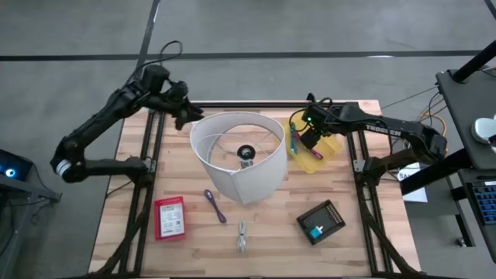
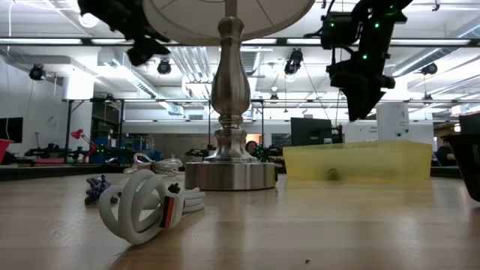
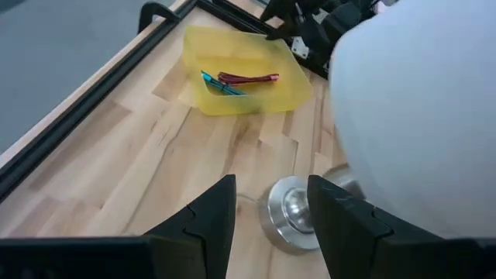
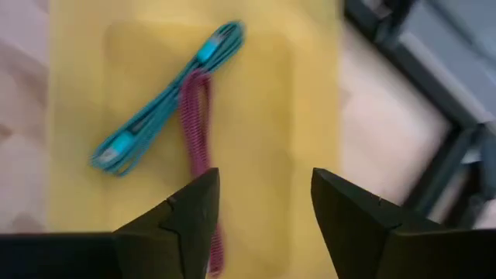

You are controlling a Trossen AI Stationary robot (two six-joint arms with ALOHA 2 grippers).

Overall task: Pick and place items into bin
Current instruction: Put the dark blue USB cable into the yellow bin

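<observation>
A: Bin (image 1: 324,153) position? Contents?

B: Yellow tray on the desk (image 1: 186,163), far right part, just beside the white lampshade (image 1: 240,155); inside lie a teal cable (image 4: 167,99) and a red braided cable (image 4: 198,139), crossing each other.

A: Right tool (image 4: 260,217)?

B: Hovering above the bin; jaws parted, nothing held.

A: Left tool (image 3: 271,221)?

B: Raised at the far left edge, behind the lamp; jaws apart, empty; lamp base (image 3: 293,211) visible past them.

A: Loose items?

B: Purple bundled cable (image 1: 215,205), white coiled cable (image 1: 242,235), red box (image 1: 170,218), dark device (image 1: 320,222); all on the near half of the desk, well apart from the bin.
</observation>
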